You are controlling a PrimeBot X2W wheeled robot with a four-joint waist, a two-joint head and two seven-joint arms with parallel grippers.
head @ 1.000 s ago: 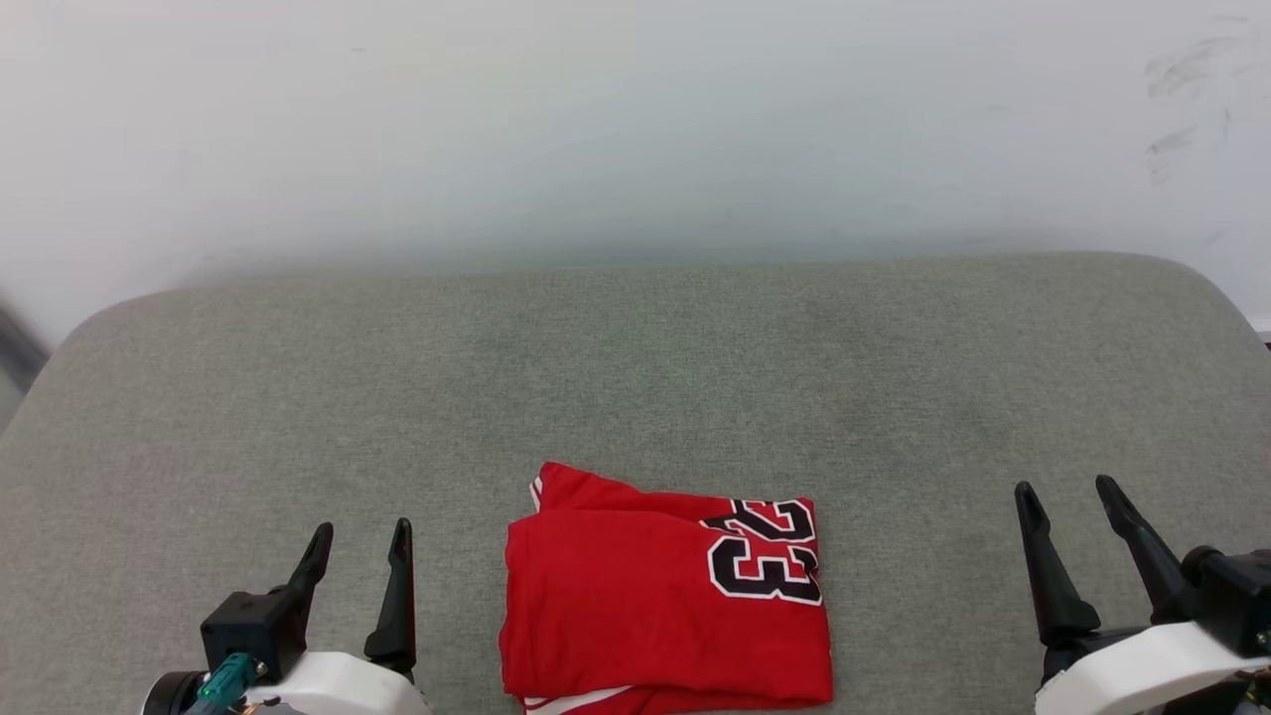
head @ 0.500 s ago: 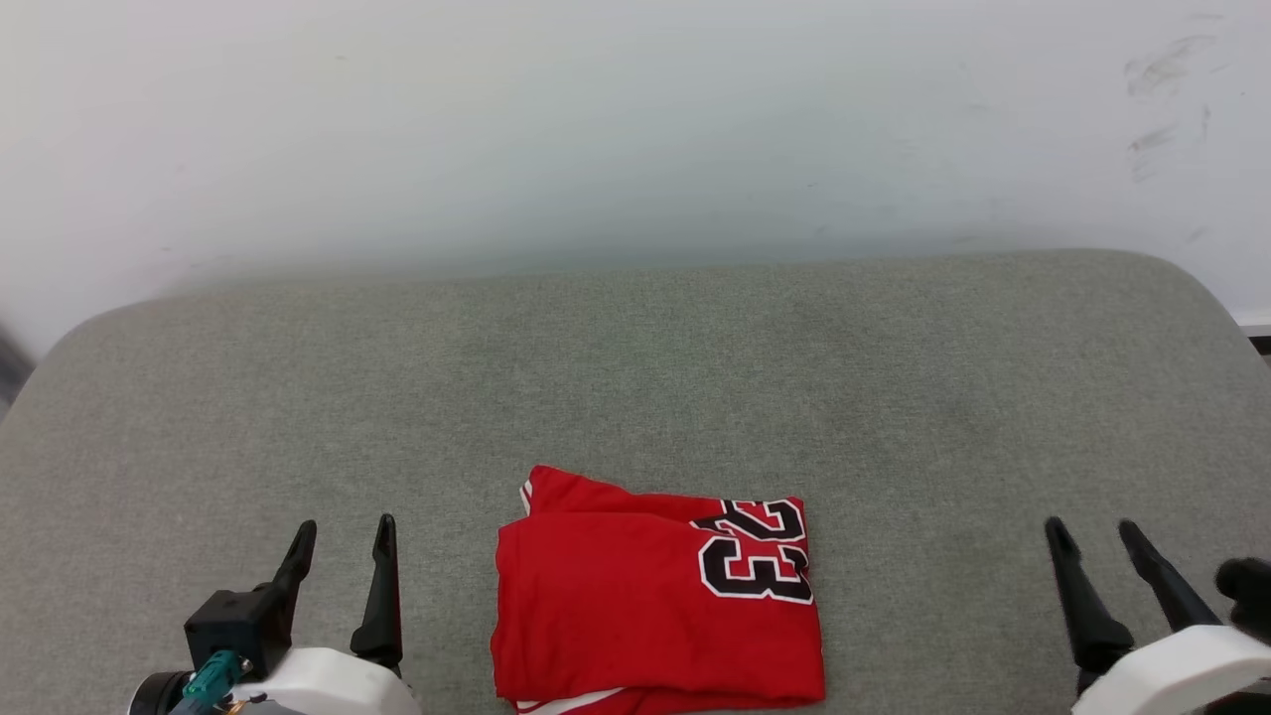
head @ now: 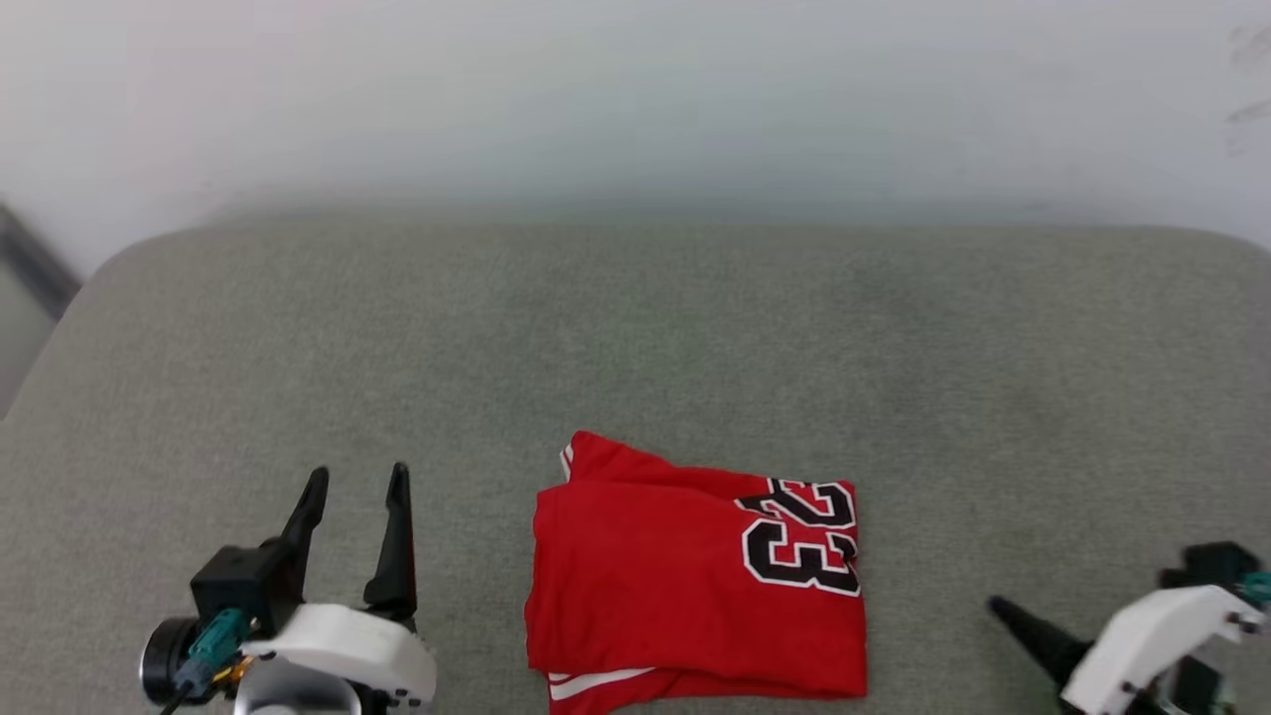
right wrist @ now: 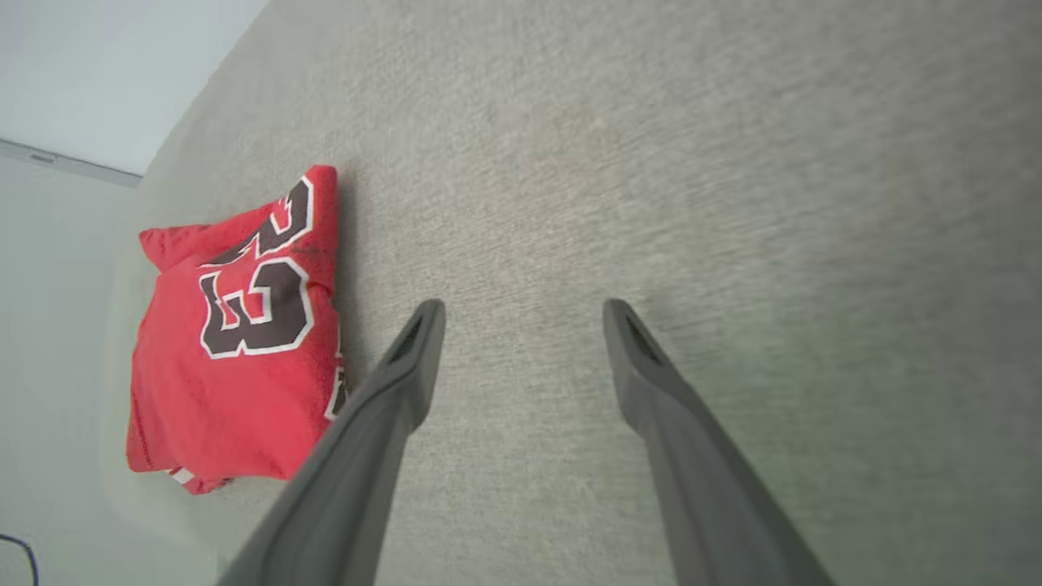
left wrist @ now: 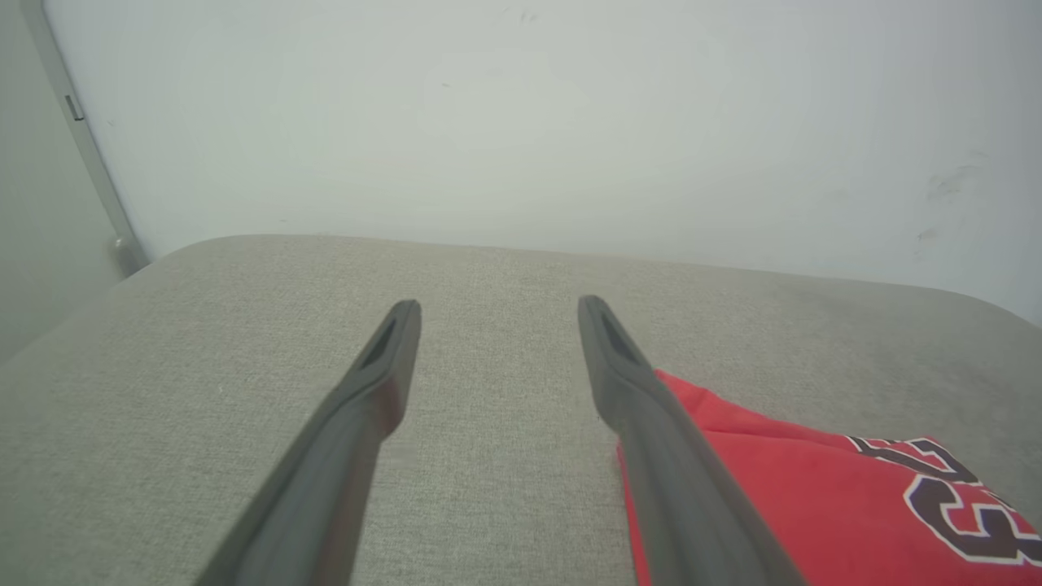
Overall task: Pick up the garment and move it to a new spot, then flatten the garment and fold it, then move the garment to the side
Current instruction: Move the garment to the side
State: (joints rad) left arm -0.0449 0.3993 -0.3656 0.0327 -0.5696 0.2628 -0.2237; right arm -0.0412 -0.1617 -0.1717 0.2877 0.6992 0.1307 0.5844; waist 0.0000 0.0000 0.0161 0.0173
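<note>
One folded garment is laid crosswise, number rightward. Spread and empty, the left claw is pointed forward, the right claw angled inward.

Bright, soft, even light. In the head view the wall is hazy and the right jaws blurred. Both wrist views show their jaws soft, close up. The shirt casts a narrow shadow.

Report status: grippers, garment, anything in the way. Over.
Left gripper open, empty, just left of garment. Right gripper open, empty, off to its right. Garment folded, flat on grey cushion. Nothing seen in the way.
</note>
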